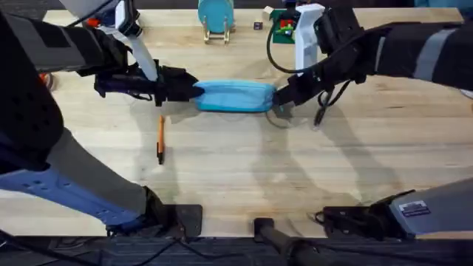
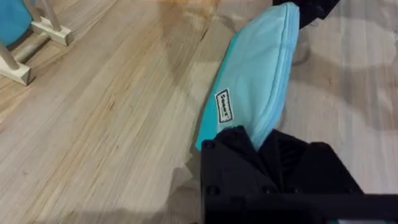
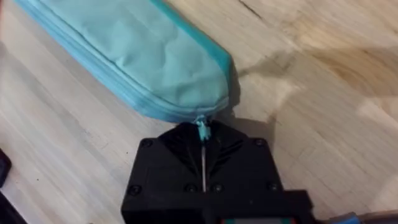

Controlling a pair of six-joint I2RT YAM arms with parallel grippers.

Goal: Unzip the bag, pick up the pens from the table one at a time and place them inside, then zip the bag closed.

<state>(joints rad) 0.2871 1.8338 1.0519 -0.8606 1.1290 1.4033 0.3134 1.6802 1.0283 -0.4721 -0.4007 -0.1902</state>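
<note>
Bright even overhead light, soft arm shadows on table (image 1: pixel 244 170), blurred foreground arms

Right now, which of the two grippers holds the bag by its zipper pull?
The right gripper, at the bag's right end, is shut on the zipper pull. The left gripper is shut on the fabric at the opposite end.

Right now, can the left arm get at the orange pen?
Probably not at once. The left gripper is clamped on the bag's end. The orange pen lies on open table just near of it, nothing between, so it could reach once it lets go.
</note>
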